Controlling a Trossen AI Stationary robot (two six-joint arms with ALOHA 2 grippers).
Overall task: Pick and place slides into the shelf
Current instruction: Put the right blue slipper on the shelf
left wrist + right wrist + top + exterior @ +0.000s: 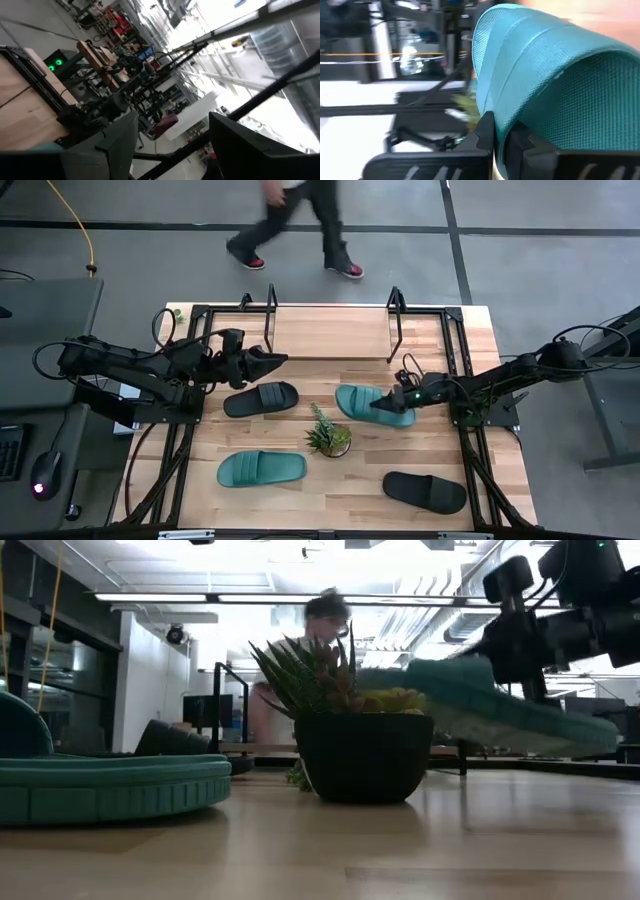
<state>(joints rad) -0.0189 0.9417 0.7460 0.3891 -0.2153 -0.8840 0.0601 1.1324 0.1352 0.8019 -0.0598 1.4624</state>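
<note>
My right gripper point(396, 402) is shut on a teal slide point(368, 402), held above the table just right of the small potted plant point(328, 438); the low view shows the teal slide point(500, 710) off the table. My left gripper point(272, 362) is open and empty point(173, 122), above the table beside the shelf's left end frame. A black slide point(262, 398) lies flat just near of it. A second teal slide point(260, 470) and a second black slide point(425, 492) lie flat toward the near edge. The shelf point(330, 332) stands at the far edge. My right gripper pinches the teal slide's wide strap at its edge point(492, 107) between the two fingers, one finger point(485, 132) on each face of the strap. The fingers come from the table's right side, slanting down. The slide is lifted clear of the table and tilted point(560, 730).
The potted plant point(350, 730) stands mid-table close to the held slide. The shelf's black end frames point(396, 310) rise at the far side. A person point(300, 220) walks on the floor beyond the far edge. Bare wood point(330, 500) lies between the two near slides.
</note>
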